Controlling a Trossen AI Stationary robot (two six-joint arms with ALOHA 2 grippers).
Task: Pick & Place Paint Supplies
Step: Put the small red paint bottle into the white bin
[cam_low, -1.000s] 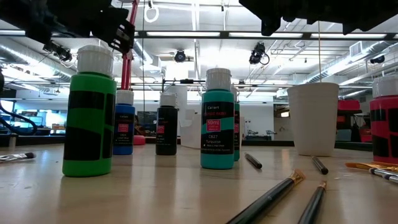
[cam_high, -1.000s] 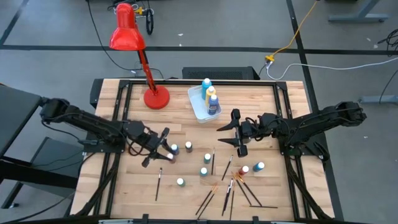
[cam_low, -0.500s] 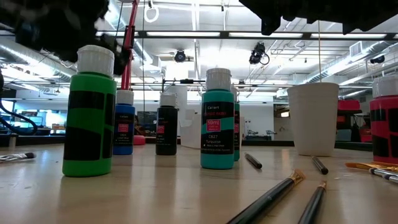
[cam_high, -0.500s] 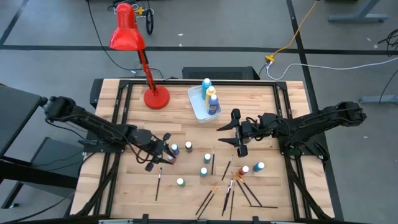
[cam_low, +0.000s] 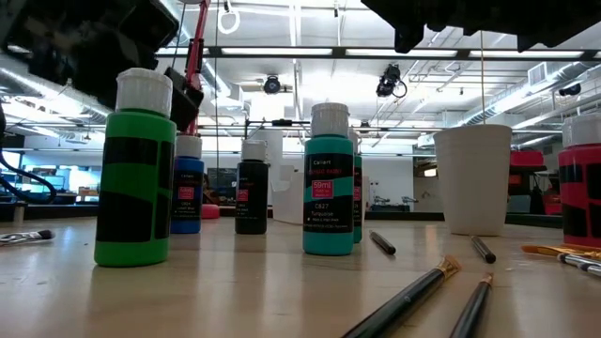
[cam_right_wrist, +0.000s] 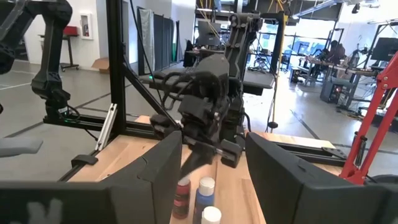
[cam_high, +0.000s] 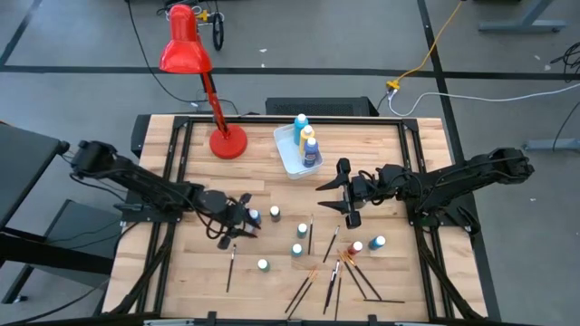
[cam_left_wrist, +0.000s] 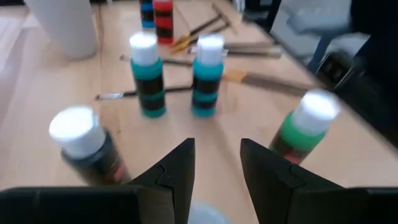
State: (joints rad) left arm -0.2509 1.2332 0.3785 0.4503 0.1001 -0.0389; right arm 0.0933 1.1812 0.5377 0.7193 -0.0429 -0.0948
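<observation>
reaching with the left gripper (cam_high: 239,220) over the blue bottle (cam_high: 255,216) on the desk (cam_high: 399,145), jaws part open and holding nothing; in the left wrist view the bottle's white cap (cam_left_wrist: 208,211) sits just under the gap between the fingers (cam_left_wrist: 176,165). we judge the step is grasping that bottle. doing it well means centring the cap in the gap, dropping straight down and closing on the body, without knocking the dark bottle (cam_left_wrist: 87,149) just beside it. right gripper (cam_high: 342,192) waits near the white tub (cam_high: 284,150), jaws open and empty. other bottles and paintbrushes (cam_high: 335,272) lie scattered on the desk; some bottles already stand in the tub. high view gives the layout and both arms; low view adds the green bottle (cam_low: 134,169) and teal bottle (cam_low: 329,180) upright. right wrist view shows the left arm above the bottles.
</observation>
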